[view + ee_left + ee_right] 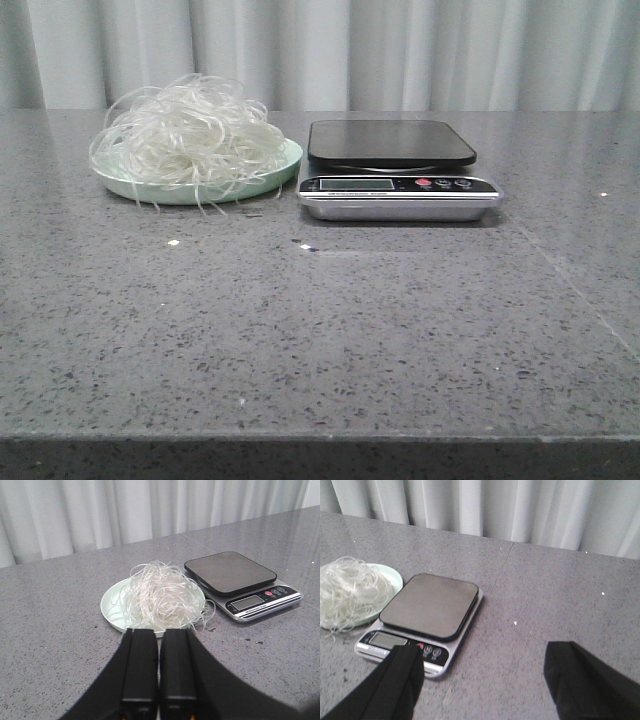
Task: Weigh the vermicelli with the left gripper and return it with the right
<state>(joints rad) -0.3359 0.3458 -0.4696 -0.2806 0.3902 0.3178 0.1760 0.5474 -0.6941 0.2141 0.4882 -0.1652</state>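
The vermicelli (190,135) is a fluffy whitish tangle heaped on a pale green plate (262,181) at the back left of the table. Right of it stands a kitchen scale (395,168) with a bare black platform. Neither gripper shows in the front view. In the left wrist view my left gripper (159,632) is shut with nothing held, just short of the plate (111,608) and the vermicelli (162,597). In the right wrist view my right gripper (482,652) is wide open above the tabletop, near the scale (427,607); the vermicelli (347,592) lies beyond it.
The grey speckled table (320,330) runs to its front edge at the bottom of the front view. A pale curtain (400,50) closes off the back. A few small crumbs (305,245) lie in front of the scale.
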